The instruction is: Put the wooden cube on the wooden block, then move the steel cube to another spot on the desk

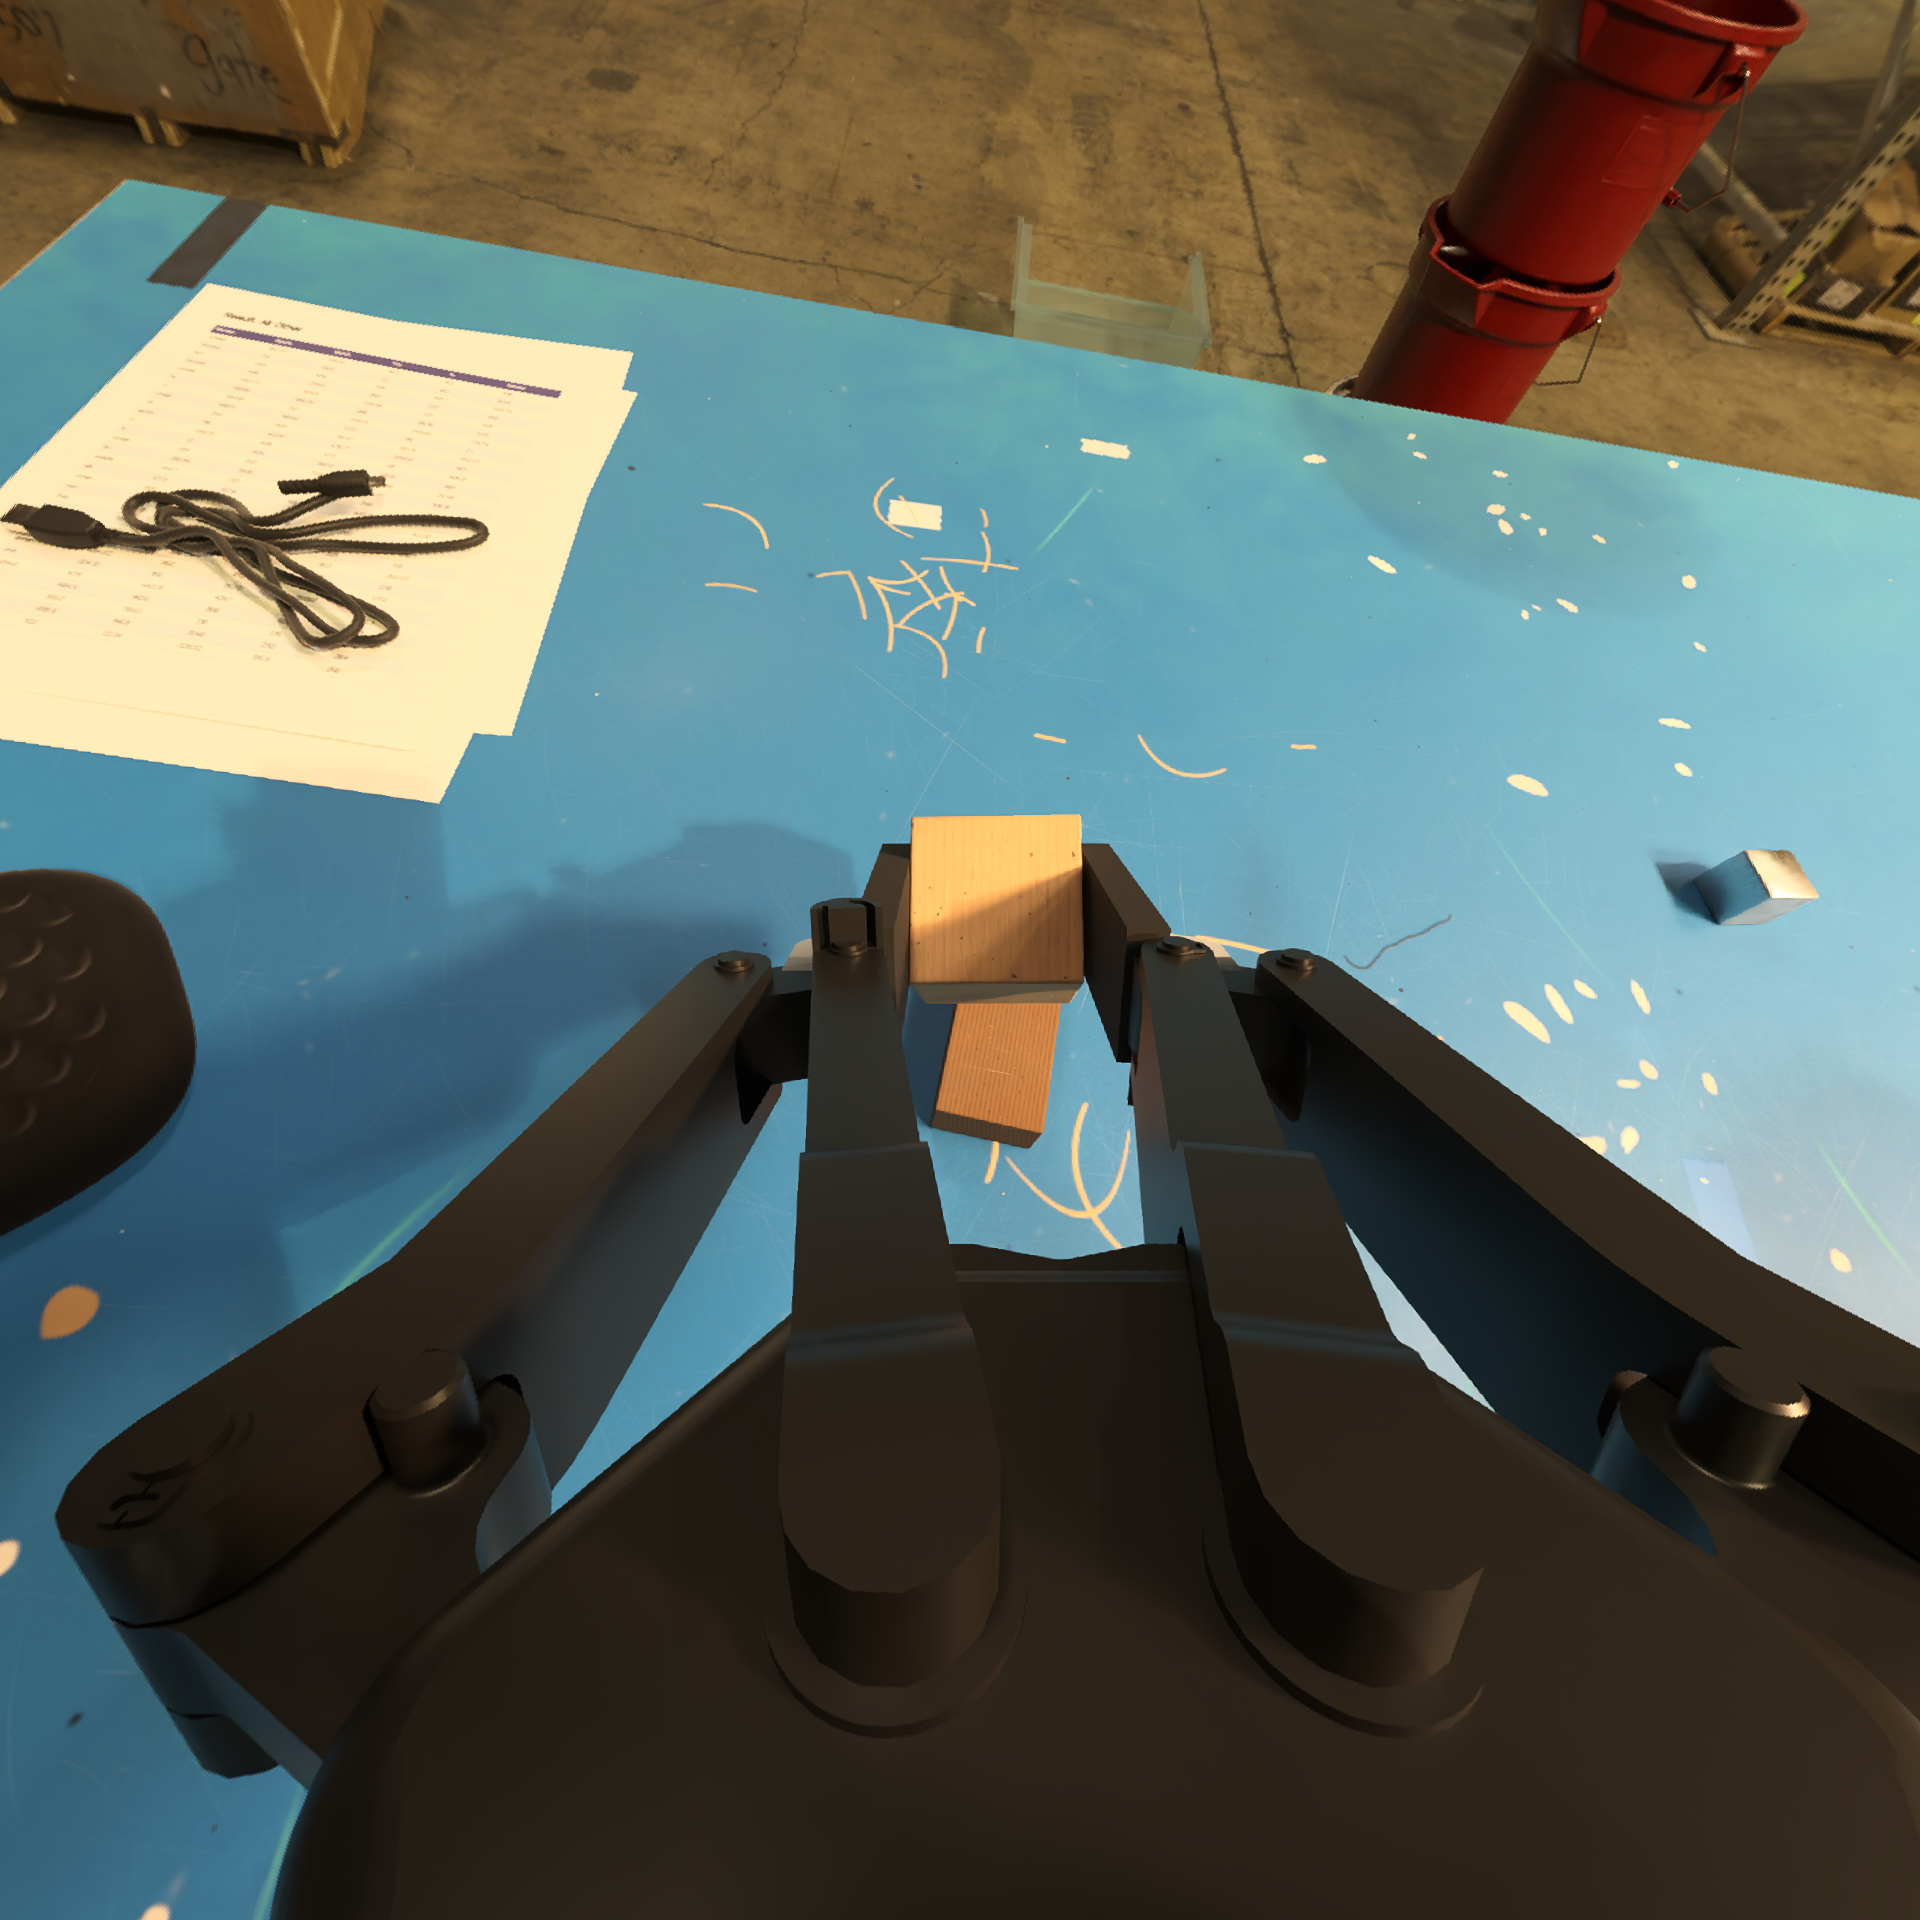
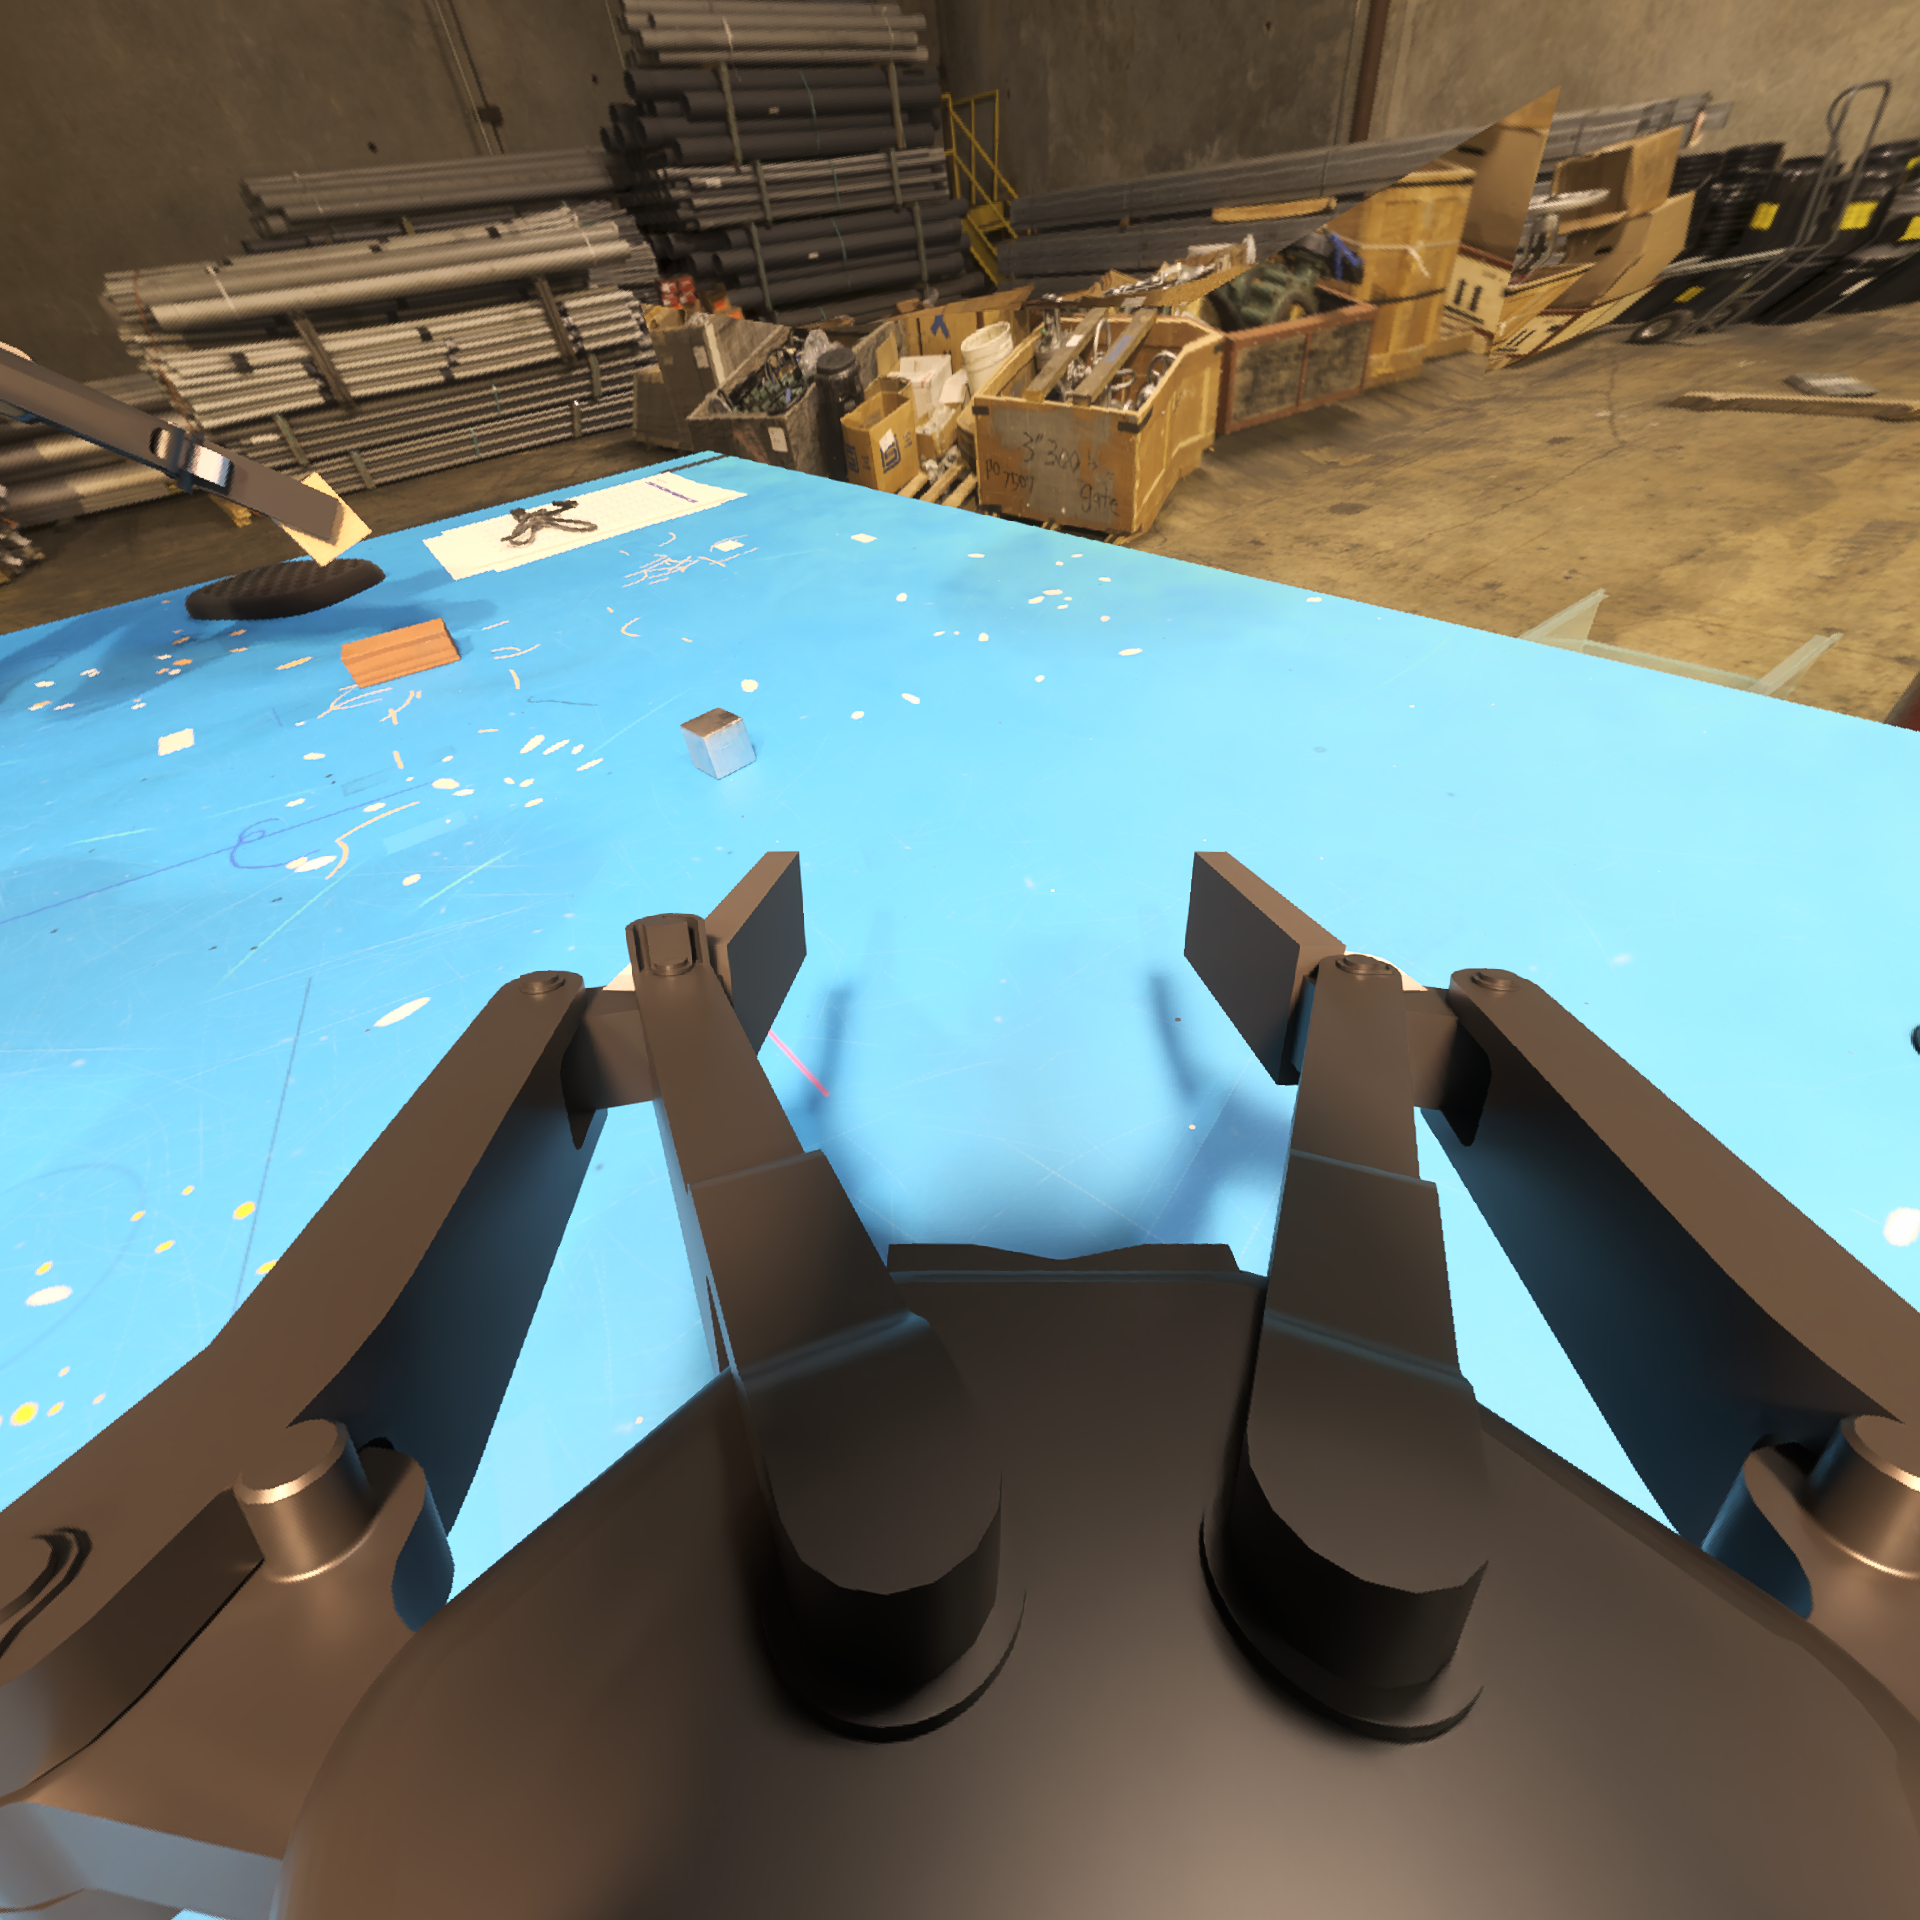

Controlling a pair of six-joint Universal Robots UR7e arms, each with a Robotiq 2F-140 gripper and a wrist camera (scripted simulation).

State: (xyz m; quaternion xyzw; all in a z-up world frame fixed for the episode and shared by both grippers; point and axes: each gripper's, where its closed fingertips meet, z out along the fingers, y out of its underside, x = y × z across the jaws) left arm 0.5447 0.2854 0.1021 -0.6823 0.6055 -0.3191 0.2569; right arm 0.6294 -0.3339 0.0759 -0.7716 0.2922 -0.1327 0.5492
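Observation:
My left gripper (image 1: 995, 883) is shut on the pale wooden cube (image 1: 995, 899) and holds it in the air above the desk. The flat wooden block (image 1: 997, 1070) lies on the blue desk just below and a little nearer than the cube. In the right wrist view the left gripper (image 2: 322, 520) holds the cube (image 2: 335, 532) well above the block (image 2: 400, 651). The steel cube (image 1: 1756, 885) sits on the desk to the right, also seen in the right wrist view (image 2: 717, 742). My right gripper (image 2: 995, 914) is open and empty above bare desk.
White paper sheets (image 1: 312, 540) with a coiled black cable (image 1: 239, 551) lie at the far left. A black textured pad (image 1: 73, 1039) lies at the left. A clear bin (image 1: 1112, 301) and red buckets (image 1: 1558, 208) stand beyond the desk's far edge.

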